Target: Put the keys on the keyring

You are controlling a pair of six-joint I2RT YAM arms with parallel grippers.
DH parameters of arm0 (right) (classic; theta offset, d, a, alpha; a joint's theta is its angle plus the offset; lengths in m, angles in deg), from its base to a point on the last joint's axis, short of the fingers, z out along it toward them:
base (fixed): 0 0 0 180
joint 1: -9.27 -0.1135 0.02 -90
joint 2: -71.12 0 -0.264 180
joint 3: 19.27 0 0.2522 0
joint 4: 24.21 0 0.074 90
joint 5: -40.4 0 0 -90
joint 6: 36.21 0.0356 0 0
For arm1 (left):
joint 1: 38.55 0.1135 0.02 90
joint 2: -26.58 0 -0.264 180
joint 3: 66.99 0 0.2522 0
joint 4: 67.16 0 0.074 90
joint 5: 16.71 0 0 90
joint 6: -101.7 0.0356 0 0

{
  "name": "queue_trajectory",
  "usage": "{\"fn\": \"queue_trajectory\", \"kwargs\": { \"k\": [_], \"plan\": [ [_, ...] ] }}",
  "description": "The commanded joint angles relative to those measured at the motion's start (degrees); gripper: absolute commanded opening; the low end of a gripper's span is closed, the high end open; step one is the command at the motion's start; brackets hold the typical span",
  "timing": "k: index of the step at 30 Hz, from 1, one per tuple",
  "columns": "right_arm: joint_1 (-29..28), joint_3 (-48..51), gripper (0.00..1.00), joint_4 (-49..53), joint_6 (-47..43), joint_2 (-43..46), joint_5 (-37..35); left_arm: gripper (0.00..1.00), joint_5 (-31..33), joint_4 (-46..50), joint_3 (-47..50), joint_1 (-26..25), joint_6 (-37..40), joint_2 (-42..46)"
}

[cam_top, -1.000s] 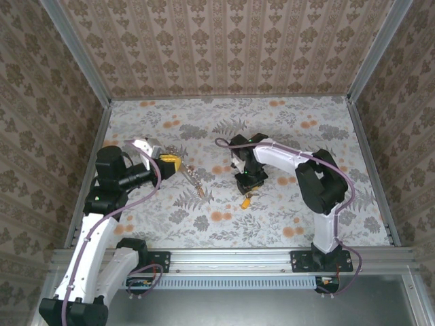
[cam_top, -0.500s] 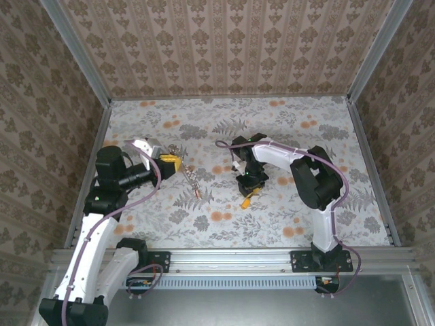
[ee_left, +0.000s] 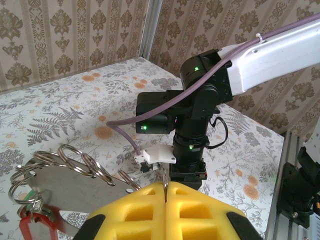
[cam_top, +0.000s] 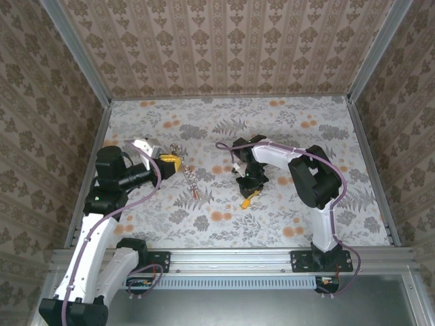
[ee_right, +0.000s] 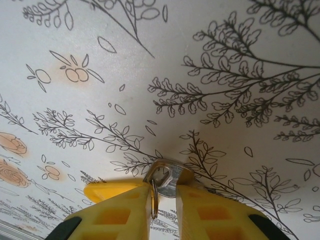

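- Here, the right gripper (ee_right: 164, 206) stands low over the table (ee_right: 225, 60). Its yellow jaws are drawn narrow on the two sides of the yellow-tagged key (ee_right: 167, 179). They seem to pinch its metal head and small loop, though how firm the hold is cannot be judged.
- This key lies flat on the table, well apart from the keyring (ee_left: 75, 159), on the right arm's side of it.
- The left gripper (ee_left: 166, 190) is fully closed on the thin wire of the keyring and holds it lifted above the table. The loops spread away from the jaws.
- A red tag (ee_left: 30, 225) and a green tag (ee_left: 35, 201) hang at the keyring, so some keys seem to be threaded already.
- The step in hand is probably the picking up of the next key.
- The next move calls for a clean lift of a thin, flat thing that may slip. The key must then be carried to the keyring and its small loop lined up with the wire, while the left gripper keeps the keyring steady.
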Motion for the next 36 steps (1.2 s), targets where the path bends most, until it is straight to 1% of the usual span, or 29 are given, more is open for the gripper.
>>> {"fn": "queue_trajectory", "kwargs": {
  "k": [1,4,8,12,15,17,19,22,23,26,29,30,32,36],
  "plan": [
    [0.3,0.7,0.21,0.8,-0.8,-0.6,0.5,0.0,-1.7,-0.1,0.0,-0.2,1.1,0.8],
    [0.3,0.6,0.2,0.6,-0.7,-0.7,0.3,0.0,-1.5,0.0,0.1,-0.2,1.1,0.9],
    [0.3,0.8,0.11,0.3,-0.5,-0.3,0.2,0.0,-1.5,0.0,0.1,-0.2,1.1,0.9],
    [0.3,1.3,0.06,0.0,0.0,1.3,-0.9,0.0,-1.4,0.0,0.0,-0.2,1.1,0.9],
    [0.3,3.1,0.03,-1.7,1.6,4.6,-1.6,0.0,-1.4,0.0,0.1,-0.1,1.1,0.7],
    [0.2,5.5,0.03,-4.7,3.4,8.1,-1.3,0.0,-1.4,0.0,0.1,-0.2,1.0,0.6],
    [-0.1,9.9,0.02,-10.0,6.2,13.3,-2.0,0.0,-1.4,-0.1,0.2,-0.2,0.9,0.6],
    [-1.3,19.7,0.01,-23.9,11.3,24.8,-3.2,0.0,-1.5,-0.4,0.2,-0.2,0.7,0.4],
    [-2.2,23.8,0.0,-29.8,12.7,28.9,-4.0,0.0,-1.7,-0.4,0.3,-0.2,0.6,0.3],
    [-5.8,33.3,0.0,-44.3,15.1,39.5,-9.1,0.0,-1.8,-0.7,0.3,-0.2,0.3,0.1],
    [-11.2,43.1,0.02,-58.8,14.4,47.1,-17.0,0.0,-1.9,-0.8,0.4,-0.1,0.2,0.0],
    [-11.9,46.5,0.03,-63.3,15.2,48.5,-19.2,0.0,-1.9,-0.9,0.5,0.0,0.2,-0.1],
    [-11.5,50.4,0.03,-68.1,17.9,48.7,-19.9,0.0,-1.9,-0.9,0.4,0.0,0.1,-0.3],
    [-11.6,54.9,0.03,-73.6,20.8,46.6,-17.9,0.0,-1.9,-1.0,0.5,0.1,-0.1,-0.5]
  ]
}}
